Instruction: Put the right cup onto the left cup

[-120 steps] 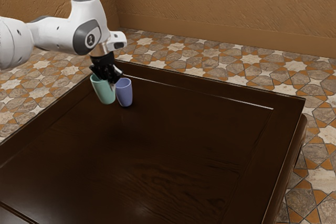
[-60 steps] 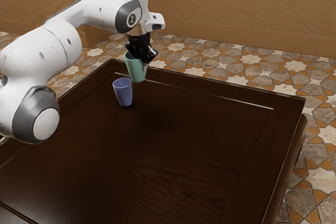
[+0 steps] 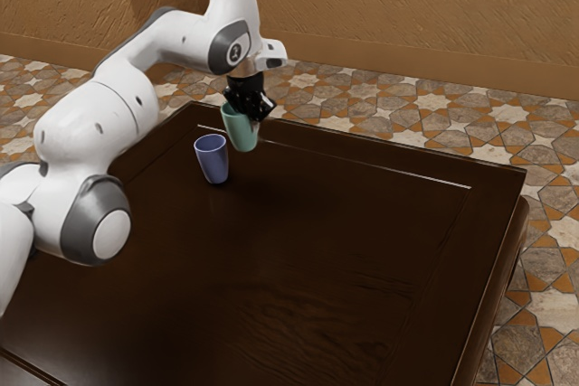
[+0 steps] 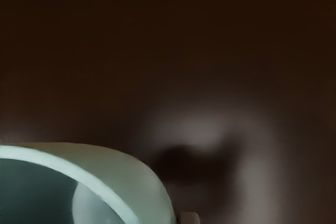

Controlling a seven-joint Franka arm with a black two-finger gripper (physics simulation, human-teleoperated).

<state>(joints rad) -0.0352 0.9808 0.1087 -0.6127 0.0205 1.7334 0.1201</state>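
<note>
My gripper (image 3: 252,115) is shut on the rim side of the green cup (image 3: 242,134). The cup hangs slightly tilted, above and to the exterior view's right of the blue-purple cup (image 3: 213,160), with a gap between them. That second cup stands upright on the table, its mouth open upward. From my hand, the green cup (image 4: 134,179) appears close up with part of its inside showing, and a small piece of a fingertip (image 4: 190,217) is beside its wall.
The dark wooden table (image 3: 298,241) extends below both cups. Its far edge runs behind the green cup, with patterned floor (image 3: 380,106) and a tan wall (image 3: 389,6) beyond.
The green cup has risen off the table with my gripper and passed to the exterior view's right of the blue-purple cup. Over the last half second it has lowered a little. The blue-purple cup has stayed put.
</note>
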